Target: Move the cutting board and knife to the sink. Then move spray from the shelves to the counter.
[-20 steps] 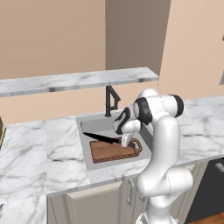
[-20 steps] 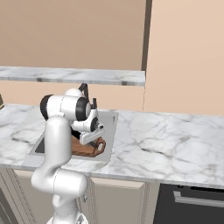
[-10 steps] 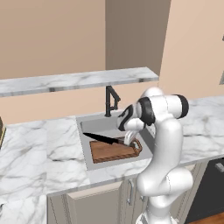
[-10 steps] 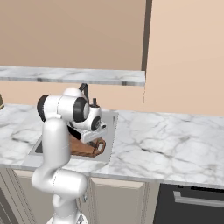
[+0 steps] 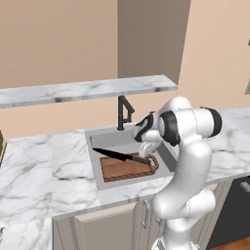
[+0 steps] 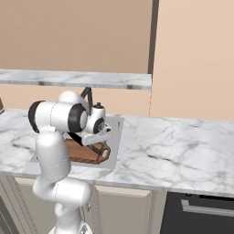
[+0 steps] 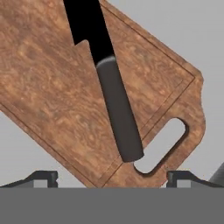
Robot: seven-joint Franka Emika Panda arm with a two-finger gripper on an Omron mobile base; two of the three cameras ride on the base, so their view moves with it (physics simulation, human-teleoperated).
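Claw [image 7: 112, 177] gapes wide, empty above knife [image 7: 114, 105] on cutting board [image 7: 52, 92].

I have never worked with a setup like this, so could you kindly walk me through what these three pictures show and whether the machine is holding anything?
This is a rendered kitchen with a white robot arm on a driving base. Two pictures come from cameras on the base, behind the arm to its left and right. The third looks along the gripper from the hand; its two small dark fingertips rise at the bottom, set wide apart, so it is open and holds nothing. Below it, the brown cutting board lies in the grey sink, with the black knife resting across it, handle near the board's cut-out. A marble counter surrounds the sink, and a long shelf runs above.
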